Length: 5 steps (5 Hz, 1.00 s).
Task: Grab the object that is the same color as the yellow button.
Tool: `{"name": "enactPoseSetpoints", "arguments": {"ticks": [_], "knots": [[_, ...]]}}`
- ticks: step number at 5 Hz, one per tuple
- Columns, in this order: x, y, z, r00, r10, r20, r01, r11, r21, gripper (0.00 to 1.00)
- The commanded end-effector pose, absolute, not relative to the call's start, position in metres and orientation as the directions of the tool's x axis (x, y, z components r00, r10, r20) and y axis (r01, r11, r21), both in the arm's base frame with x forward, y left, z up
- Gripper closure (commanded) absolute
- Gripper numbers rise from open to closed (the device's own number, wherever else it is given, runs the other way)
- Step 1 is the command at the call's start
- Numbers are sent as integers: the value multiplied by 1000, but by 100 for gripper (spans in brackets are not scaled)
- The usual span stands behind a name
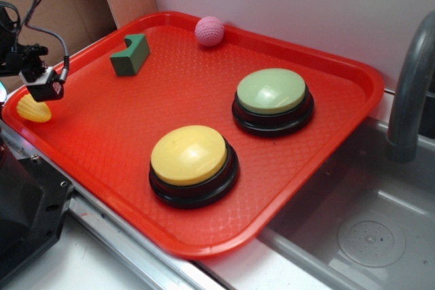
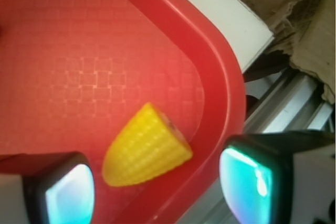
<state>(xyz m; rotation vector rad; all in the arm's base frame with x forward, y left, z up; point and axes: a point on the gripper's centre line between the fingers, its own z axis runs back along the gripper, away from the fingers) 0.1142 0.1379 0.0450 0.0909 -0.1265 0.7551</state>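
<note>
My gripper [image 2: 157, 182] fingers [image 2: 68, 192] spread wide, holding nothing, toy corn cob [image 2: 144, 148] lying between and just ahead of them. Corn sits in the red tray [image 2: 220, 77] corner, flat end against the rim. Yellow button [image 1: 189, 155] well apart mid-tray, green button [image 1: 272, 92], green block [image 1: 130, 55], pink ball [image 1: 209, 30] beyond

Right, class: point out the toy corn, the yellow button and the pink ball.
toy corn [image 2: 144, 148], wrist view, middle of its bumpy side
yellow button [image 1: 189, 155], exterior view, top of the dome
pink ball [image 1: 209, 31], exterior view, its centre
</note>
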Motion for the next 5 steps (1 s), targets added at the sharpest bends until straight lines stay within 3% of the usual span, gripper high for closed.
{"name": "enactPoseSetpoints", "arguments": {"ticks": [1, 2, 3, 4, 5], "knots": [[113, 142, 50, 727, 667, 164, -680, 732, 40, 0], [113, 142, 50, 727, 667, 164, -680, 732, 40, 0], [128, 140, 24, 737, 663, 132, -674, 736, 62, 0], [143, 131, 15, 823, 550, 141, -562, 824, 68, 0], [149, 120, 14, 871, 471, 139, -486, 868, 103, 71]]}}
